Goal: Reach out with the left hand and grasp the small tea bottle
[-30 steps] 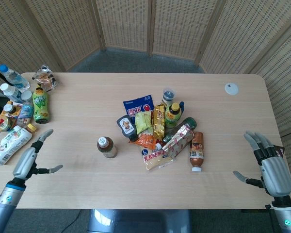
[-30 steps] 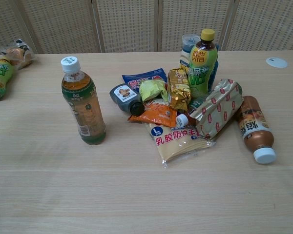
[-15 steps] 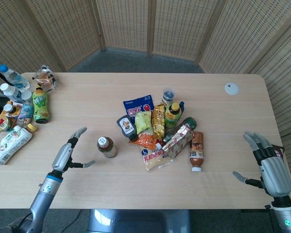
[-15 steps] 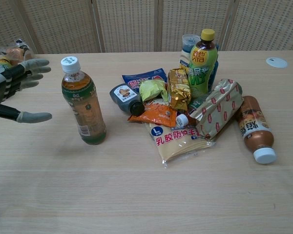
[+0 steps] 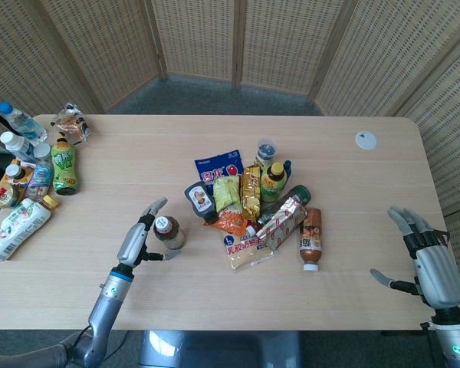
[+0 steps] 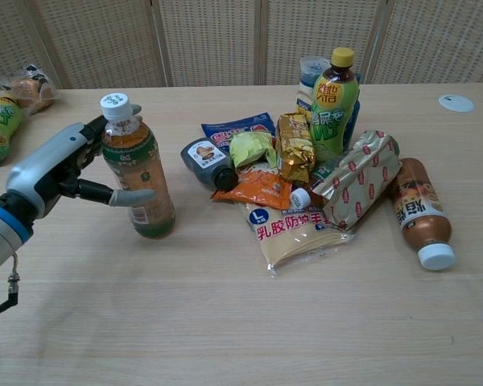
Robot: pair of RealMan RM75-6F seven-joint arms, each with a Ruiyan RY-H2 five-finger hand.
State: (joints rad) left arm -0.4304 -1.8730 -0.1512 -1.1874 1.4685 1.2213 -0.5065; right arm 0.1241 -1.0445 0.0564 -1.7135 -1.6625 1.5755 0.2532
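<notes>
I have the left hand (image 6: pixel 60 173) reaching in from the table's near left edge, forearm angled up toward the middle, and its fingers are spread around the small tea bottle (image 6: pixel 137 173) without being closed on it. In the chest view the thumb lies across the front of the bottle's lower label while the other fingers (image 6: pixel 92 133) go up behind its shoulder, near the white cap; I cannot tell whether any of them actually touch the plastic. The bottle stands upright on the table (image 5: pixel 215 299), just left of the heap of snack packets (image 5: pixel 249 218) and apart from it. From the head view the hand (image 5: pixel 138 238) is beside the bottle's left side, and the cap and part of the body show there. My right hand (image 5: pixel 422 257) is held open in the air at the table's near right edge, fingers apart and holding nothing; its wrist runs off the bottom of the head view, and the chest view does not show it at all.
</notes>
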